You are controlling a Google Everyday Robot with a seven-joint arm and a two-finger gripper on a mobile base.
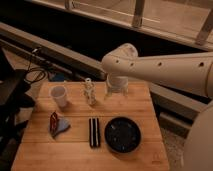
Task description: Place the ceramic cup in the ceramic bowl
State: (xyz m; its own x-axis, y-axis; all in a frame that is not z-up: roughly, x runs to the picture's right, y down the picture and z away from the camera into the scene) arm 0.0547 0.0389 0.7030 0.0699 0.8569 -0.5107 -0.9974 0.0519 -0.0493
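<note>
The white ceramic cup [59, 95] stands upright at the far left of the wooden table [75, 155]. The black ceramic bowl [122, 134] sits near the table's front right, well apart from the cup. My gripper [115, 90] hangs from the white arm [165, 67] over the table's far edge, right of centre, behind the bowl and far right of the cup. It holds nothing that I can see.
A slim clear bottle [89, 92] stands between the cup and the gripper. A flat black bar [93, 132] lies left of the bowl. A red and blue packet [56, 124] lies at the left. Dark equipment and cables [20, 82] sit off the left edge.
</note>
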